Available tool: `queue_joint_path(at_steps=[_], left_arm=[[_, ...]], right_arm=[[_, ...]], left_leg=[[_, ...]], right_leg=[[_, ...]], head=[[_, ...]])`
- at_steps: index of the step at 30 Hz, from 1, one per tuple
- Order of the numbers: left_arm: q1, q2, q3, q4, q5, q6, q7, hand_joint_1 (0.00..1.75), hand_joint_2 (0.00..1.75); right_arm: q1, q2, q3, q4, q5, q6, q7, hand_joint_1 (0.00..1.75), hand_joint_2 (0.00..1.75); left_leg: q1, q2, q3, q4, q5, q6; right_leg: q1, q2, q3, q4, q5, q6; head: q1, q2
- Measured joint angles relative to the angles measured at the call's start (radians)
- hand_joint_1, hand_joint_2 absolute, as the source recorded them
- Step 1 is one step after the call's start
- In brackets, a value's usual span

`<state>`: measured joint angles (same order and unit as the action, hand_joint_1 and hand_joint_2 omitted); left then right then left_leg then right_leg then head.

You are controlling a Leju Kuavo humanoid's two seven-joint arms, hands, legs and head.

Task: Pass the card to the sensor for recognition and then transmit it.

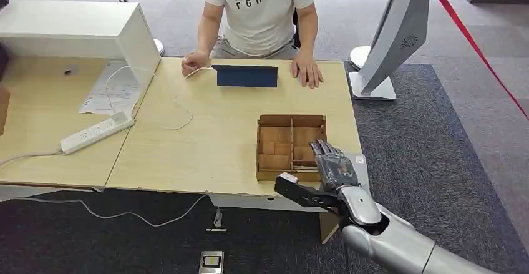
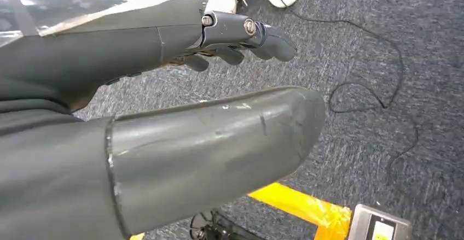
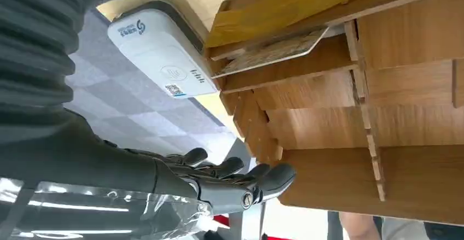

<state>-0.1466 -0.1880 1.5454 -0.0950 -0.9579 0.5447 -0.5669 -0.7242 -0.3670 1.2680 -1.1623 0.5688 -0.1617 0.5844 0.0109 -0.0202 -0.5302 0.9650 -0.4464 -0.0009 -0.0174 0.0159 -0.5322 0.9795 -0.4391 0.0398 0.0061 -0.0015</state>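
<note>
Card [image 3: 273,54] sits in a slot of the wooden divider box [image 1: 291,146], at the box's corner nearest the white sensor [image 3: 158,54], which lies just beside the box on the worktop [image 1: 206,143]. Step in hand, by my read: reach-in, card not yet picked. Right robot hand [image 1: 332,165] hovers over that corner of the box, fingers apart, holding nothing, near the card but not touching. Next: lower and pinch the card's exposed edge. Left robot hand [image 2: 241,37] hangs over the carpet, released.
</note>
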Motion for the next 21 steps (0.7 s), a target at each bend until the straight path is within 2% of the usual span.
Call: queue_joint_path(at_steps=[10, 11, 12, 16, 17, 18, 21], left_arm=[[0.0, 0.0, 0.0, 0.0, 0.004, 0.004, 0.0, 0.0, 0.0], [0.0, 0.0, 0.0, 0.0, 0.008, 0.005, 0.0, 0.0, 0.0], [0.0, 0.0, 0.0, 0.0, 0.012, 0.004, 0.0, 0.0, 0.0], [0.0, 0.0, 0.0, 0.0, 0.013, 0.005, 0.0, 0.0, 0.0], [0.0, 0.0, 0.0, 0.0, 0.011, 0.004, 0.0, 0.0, 0.0], [0.0, 0.0, 0.0, 0.0, 0.011, 0.005, 0.0, 0.0, 0.0], [0.0, 0.0, 0.0, 0.0, 0.009, 0.006, 0.0, 0.0, 0.0]], right_arm=[[0.0, 0.0, 0.0, 0.014, 0.0, -0.004, -0.004, 0.0, 1.75], [0.0, 0.0, 0.0, 0.019, 0.001, -0.005, -0.004, 0.0, 0.0], [0.0, 0.0, -0.001, 0.024, 0.001, -0.006, -0.004, 0.0, 1.75], [0.0, 0.001, -0.001, 0.024, 0.002, -0.005, -0.004, 0.0, 1.75], [0.0, 0.001, -0.001, 0.024, 0.006, -0.004, -0.004, 0.12, 1.75], [0.0, 0.001, 0.0, 0.024, 0.008, -0.003, -0.004, 1.75, 1.75], [0.0, 0.001, 0.0, 0.025, 0.006, 0.006, -0.009, 1.75, 1.75]], left_leg=[[0.0, 0.0, 0.0, 0.0, 0.0, 0.0], [0.0, 0.0, 0.0, 0.0, 0.0, 0.0], [0.0, 0.0, 0.0, 0.0, 0.0, 0.0], [0.0, 0.0, 0.0, 0.0, 0.0, 0.0], [0.0, 0.0, 0.0, 0.0, 0.0, 0.0], [0.0, 0.0, 0.0, 0.0, 0.0, 0.0], [0.0, 0.0, 0.0, 0.0, 0.0, 0.0]], right_leg=[[0.0, 0.0, 0.0, 0.0, 0.0, 0.0], [0.0, 0.0, 0.0, 0.0, 0.0, 0.0], [0.0, 0.0, 0.0, 0.0, 0.0, 0.0], [0.0, 0.0, 0.0, 0.0, 0.0, 0.0], [0.0, 0.0, 0.0, 0.0, 0.0, 0.0], [0.0, 0.0, 0.0, 0.0, 0.0, 0.0], [0.0, 0.0, 0.0, 0.0, 0.0, 0.0]], head=[[0.0, 0.0], [0.0, 0.0], [0.0, 0.0], [0.0, 0.0], [0.0, 0.0], [0.0, 0.0], [0.0, 0.0]])
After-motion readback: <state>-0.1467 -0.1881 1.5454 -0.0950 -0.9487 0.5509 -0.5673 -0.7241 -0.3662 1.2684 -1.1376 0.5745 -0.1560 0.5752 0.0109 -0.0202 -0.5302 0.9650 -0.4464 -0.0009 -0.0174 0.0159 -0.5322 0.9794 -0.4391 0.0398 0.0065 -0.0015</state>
